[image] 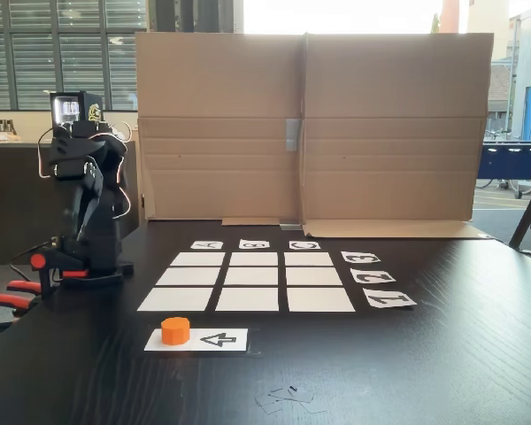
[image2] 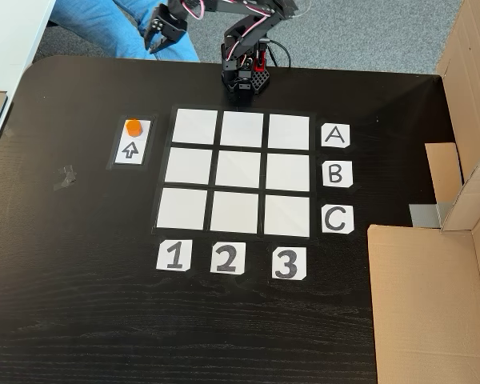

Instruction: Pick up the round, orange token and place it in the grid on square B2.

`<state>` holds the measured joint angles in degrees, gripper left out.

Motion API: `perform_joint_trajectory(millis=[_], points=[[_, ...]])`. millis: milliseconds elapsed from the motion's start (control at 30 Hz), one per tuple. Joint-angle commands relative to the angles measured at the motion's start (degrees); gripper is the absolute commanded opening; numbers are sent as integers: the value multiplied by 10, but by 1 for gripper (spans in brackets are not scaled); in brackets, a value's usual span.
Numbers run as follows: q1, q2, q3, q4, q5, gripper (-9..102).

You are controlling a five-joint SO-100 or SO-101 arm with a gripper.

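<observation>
The round, orange token [image: 175, 330] [image2: 134, 126] stands on a white strip with a black arrow [image: 214, 339] [image2: 131, 149], just outside the grid [image: 179, 298] [image2: 186, 207]. The grid is nine white rectangles; letters A to C and numbers 1 to 3 run along two edges. Square B2 [image: 252, 275] [image2: 238, 170], the centre one, is bare. The black arm [image: 84, 199] is folded up over its base [image2: 244, 76] at the table's edge. My gripper [image2: 160, 36] hangs beyond that edge, well away from the token, with nothing in it; how its jaws stand is unclear.
A tall cardboard wall [image: 310, 133] [image2: 432, 296] stands along one side of the black table. Red-orange clamp handles [image: 9, 297] stick out beside the arm's base. A person's blue trouser legs [image2: 104, 24] are behind the arm. Tape scraps [image: 283, 396] [image2: 64, 178] lie near the strip.
</observation>
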<state>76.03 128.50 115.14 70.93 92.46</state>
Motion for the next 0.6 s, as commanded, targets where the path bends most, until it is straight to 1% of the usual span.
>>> perform_joint_trajectory(millis=[0, 67, 200, 367, 400, 567], points=[[-17, -86, -129, 52, 11, 7], [-27, -135, -194, 88, 16, 10], [-55, -213, -293, 148, 17, 20], [-83, -257, -323, 167, 9, 46], [-88, -264, -323, 168, 0, 50], [-102, -314, -353, 185, -55, 56]])
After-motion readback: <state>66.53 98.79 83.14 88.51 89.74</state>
